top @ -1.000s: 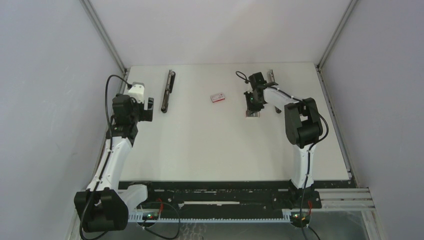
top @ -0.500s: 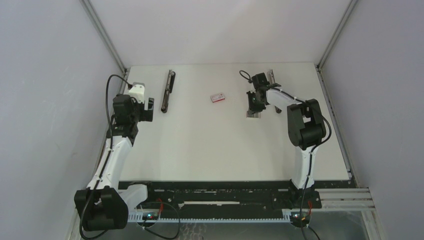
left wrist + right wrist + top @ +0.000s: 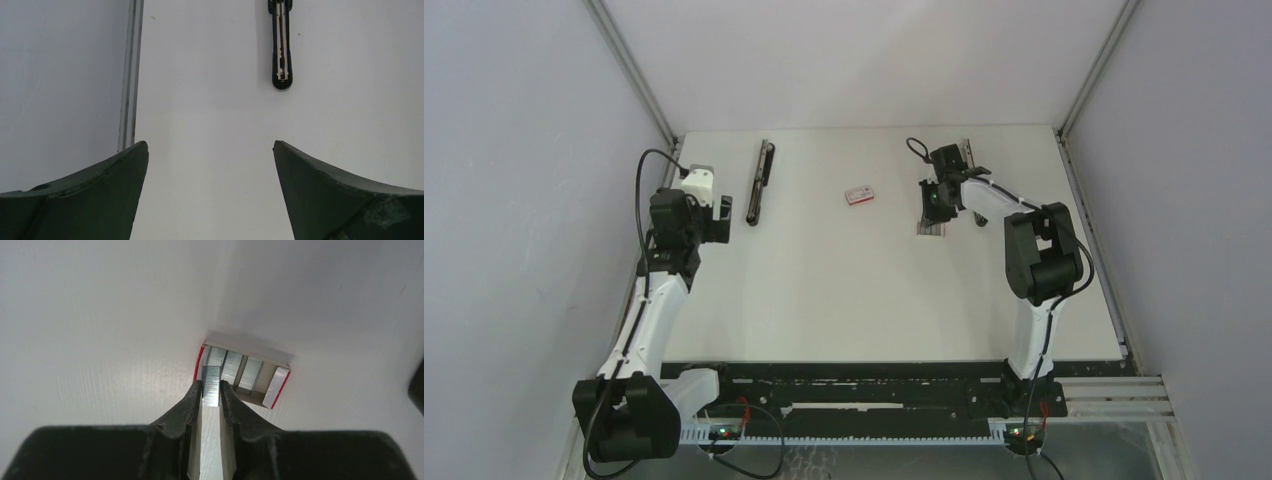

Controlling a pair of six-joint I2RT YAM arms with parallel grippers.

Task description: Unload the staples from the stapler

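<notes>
Far left of the top view, the left claw [image 3: 210,146] is spread wide with nothing in it. Its arm is folded at the table [image 3: 824,290] edge, and the wrist looks up the frame.

Ahead of it, upper left, the stapler [image 3: 281,60] lies opened out flat, well apart from those fingers. A metal rail shows down its channel. I can't tell whether any strip is left in there.

Moving right, there's a small red-and-white box [image 3: 859,195] near top centre, on its own.

Now the action, right of centre. The right arm reaches far out with its elbow at mid right and the forearm angling up-left, wrist tipped down. The right claw [image 3: 211,387] is nipped onto the staples [image 3: 211,371], one grey strip sticking out past the fingertips. In the wrist view that strip sits over the near left corner of an open red-edged tray [image 3: 276,385] that still holds several grey strips.

So by my reading the pick-up is well along: one strip is in hand, just lifted out of the tray. What's left is carrying it clear of there, likely to a stapler.
</notes>
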